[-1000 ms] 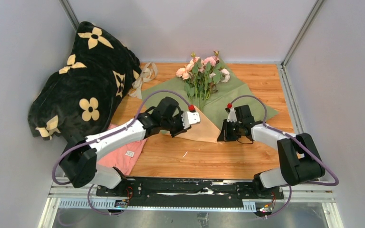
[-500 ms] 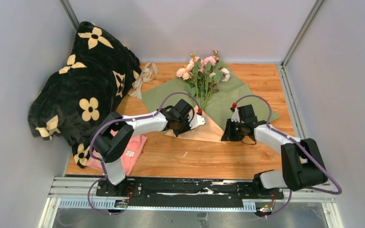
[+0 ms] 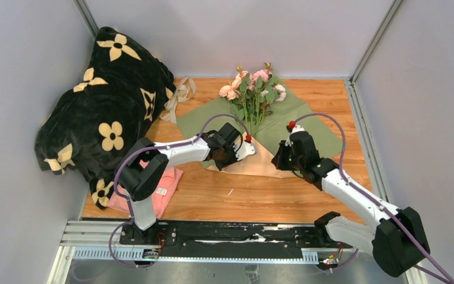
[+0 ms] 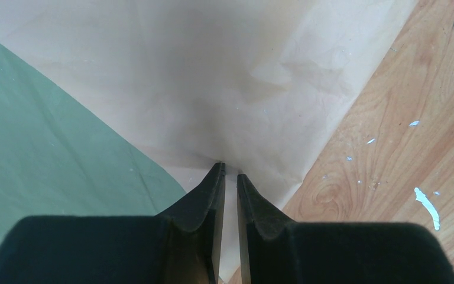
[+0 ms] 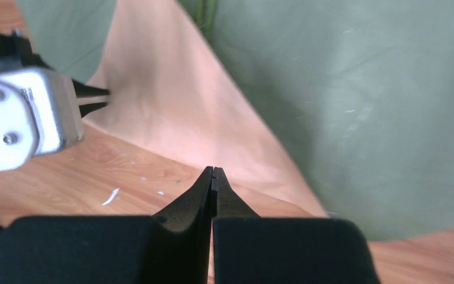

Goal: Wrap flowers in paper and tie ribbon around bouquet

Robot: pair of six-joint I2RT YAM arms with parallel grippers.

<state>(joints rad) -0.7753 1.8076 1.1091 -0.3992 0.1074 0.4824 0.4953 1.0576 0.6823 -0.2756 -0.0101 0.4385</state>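
The paper (image 3: 284,127) lies green side up on the table, its near corner folded over so a peach triangle (image 3: 254,164) shows. The flowers (image 3: 251,92) rest on it, heads toward the back wall. My left gripper (image 3: 242,155) is at the fold's left edge. In the left wrist view its jaws (image 4: 229,168) stand barely apart, resting on the peach paper (image 4: 213,77). My right gripper (image 3: 279,161) is at the fold's right edge. It (image 5: 213,170) is shut with nothing in it, over the peach edge (image 5: 171,118). The ribbon (image 3: 180,94) lies crumpled at the back left.
A black blanket (image 3: 106,112) with cream flower prints is heaped against the left wall. A pink cloth (image 3: 159,186) lies beneath the left arm near the front edge. Grey walls close in the table on three sides.
The left arm has come down and the jaws have narrowed on the paper. My right arm has swung outward, its gripper shifting slightly back along the fold. The jaws parted briefly, then shut again.
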